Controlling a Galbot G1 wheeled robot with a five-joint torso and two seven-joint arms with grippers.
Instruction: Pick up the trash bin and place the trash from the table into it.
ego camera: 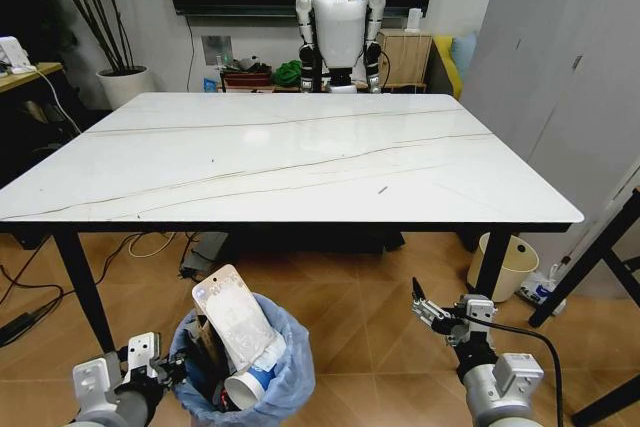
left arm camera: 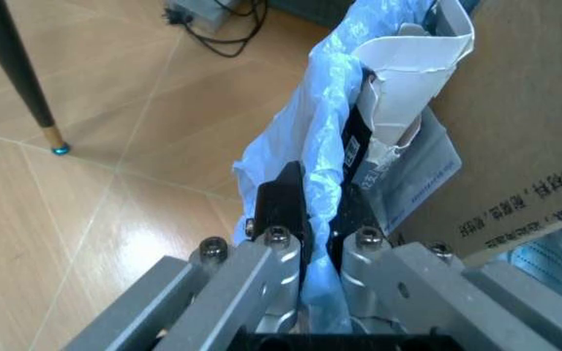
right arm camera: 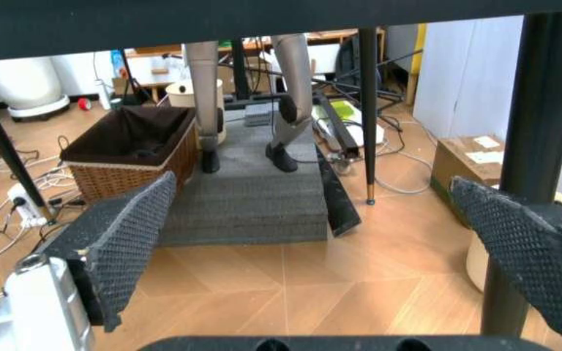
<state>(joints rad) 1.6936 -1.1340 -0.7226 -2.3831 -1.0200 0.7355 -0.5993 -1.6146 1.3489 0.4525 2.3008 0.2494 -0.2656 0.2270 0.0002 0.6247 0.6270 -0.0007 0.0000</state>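
Note:
The trash bin (ego camera: 283,387), lined with a light-blue bag (left arm camera: 306,139), hangs above the floor in front of the table (ego camera: 290,152). Trash fills it: a white packet (ego camera: 236,322), a blue paper cup (ego camera: 247,384), white paper (left arm camera: 413,62) and brown cardboard (left arm camera: 525,146). My left gripper (ego camera: 168,367) (left arm camera: 318,219) is at the bin's left side, its black fingers (left arm camera: 281,205) shut on the bag-covered rim. My right gripper (ego camera: 438,315) (right arm camera: 325,248) hangs low to the right of the bin, open and holding nothing. A tiny dark sliver (ego camera: 382,189) lies on the tabletop.
A cream-white round bin (ego camera: 503,265) stands by the table's right front leg (ego camera: 490,265). Black stand legs (ego camera: 590,267) cross at the far right. A humanoid robot (ego camera: 340,27) stands beyond the table. Under it are cables (ego camera: 150,244), a wicker basket (right arm camera: 129,150) and a grey mat (right arm camera: 246,201).

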